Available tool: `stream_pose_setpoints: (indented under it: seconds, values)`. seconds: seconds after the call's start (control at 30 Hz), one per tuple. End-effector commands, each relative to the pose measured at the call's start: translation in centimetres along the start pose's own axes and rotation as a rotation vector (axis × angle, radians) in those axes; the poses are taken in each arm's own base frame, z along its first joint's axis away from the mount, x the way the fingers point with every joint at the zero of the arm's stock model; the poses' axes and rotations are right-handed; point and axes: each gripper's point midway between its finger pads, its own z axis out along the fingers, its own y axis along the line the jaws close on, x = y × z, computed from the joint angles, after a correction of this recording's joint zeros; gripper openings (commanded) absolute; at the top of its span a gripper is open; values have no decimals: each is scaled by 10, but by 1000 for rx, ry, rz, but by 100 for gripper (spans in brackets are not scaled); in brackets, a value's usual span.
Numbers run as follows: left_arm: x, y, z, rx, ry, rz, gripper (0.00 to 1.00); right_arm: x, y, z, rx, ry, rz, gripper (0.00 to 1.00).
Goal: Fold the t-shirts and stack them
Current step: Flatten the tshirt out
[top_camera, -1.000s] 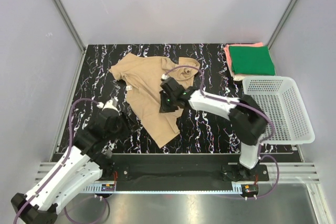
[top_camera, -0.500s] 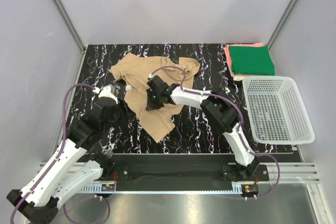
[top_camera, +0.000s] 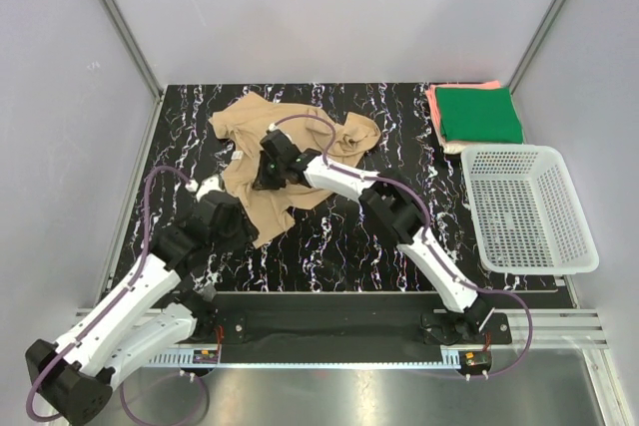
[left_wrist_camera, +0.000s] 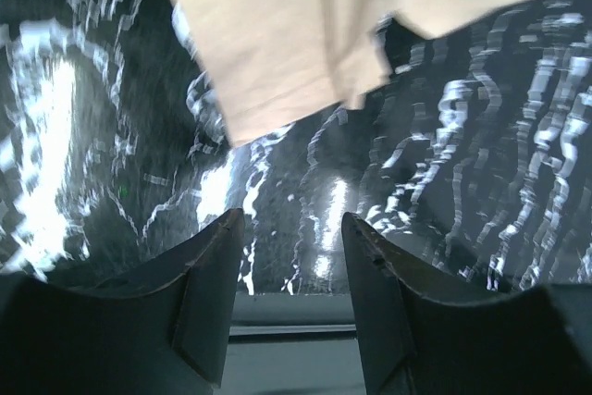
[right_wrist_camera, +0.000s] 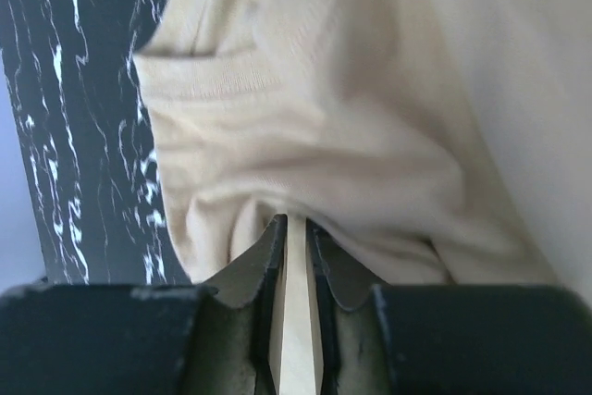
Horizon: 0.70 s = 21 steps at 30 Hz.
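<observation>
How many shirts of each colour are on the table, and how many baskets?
tan t-shirt: 1, spread loose
dark green t-shirt: 1, folded
coral-pink t-shirt: 1, folded under the green one
white mesh basket: 1
Total: 4 things, 3 of them shirts

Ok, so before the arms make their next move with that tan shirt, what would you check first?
1. Right gripper holds the tan t-shirt: ok, jaws shut on a fold of cloth.
2. Left gripper open and empty: ok.
3. Left gripper on the shirt: not ok, the cloth's edge lies ahead of it, not gripped.
4. Tan t-shirt lying flat: not ok, it is bunched on the table.
5. Finished stack tidy: ok, the green t-shirt lies folded on the coral-pink t-shirt at the far right corner.
</observation>
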Motion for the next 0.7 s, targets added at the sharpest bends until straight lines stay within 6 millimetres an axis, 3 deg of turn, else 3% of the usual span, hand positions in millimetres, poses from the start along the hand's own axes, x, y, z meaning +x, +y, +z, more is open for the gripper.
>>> stream_pose_setpoints:
  seconds: [0.0, 0.03, 0.1, 0.13, 0.17, 0.2, 0.23, 0.3, 0.33, 0.4, 0.43, 0.53, 0.67]
  values:
    - [17, 12, 20, -77, 26, -158, 51, -44, 29, -71, -25, -94, -43, 21]
    - [19, 18, 24, -107, 22, -179, 51, -63, 43, -101, -57, -136, -44, 22]
    - [19, 32, 33, -181, -10, -226, 50, -60, 34, -119, -46, -131, -59, 24]
    - [19, 34, 34, -193, -17, -239, 50, -72, 49, -147, -82, -172, -71, 24]
    - [16, 32, 37, -193, -31, -260, 49, -75, 47, -157, -83, -185, -74, 24]
    - [17, 32, 40, -198, -28, -267, 49, -66, 37, -161, -62, -174, -81, 24]
    - [19, 31, 43, -198, -25, -277, 49, -75, 49, -186, -93, -217, -90, 24]
    - [24, 30, 52, -206, -8, -306, 48, -65, 40, -197, -82, -216, -92, 25]
    - [26, 30, 55, -211, -1, -312, 48, -70, 49, -215, -112, -249, -96, 25]
    - [29, 27, 61, -211, 18, -320, 47, -62, 37, -221, -100, -248, -90, 25]
    - [30, 27, 63, -216, 24, -326, 47, -65, 41, -232, -116, -270, -88, 26]
    - [34, 34, 71, -256, 15, -357, 46, -62, 33, -240, -106, -282, -81, 26]
    - [25, 31, 79, -257, -28, -350, 44, -52, 24, -246, -100, -280, -75, 25]
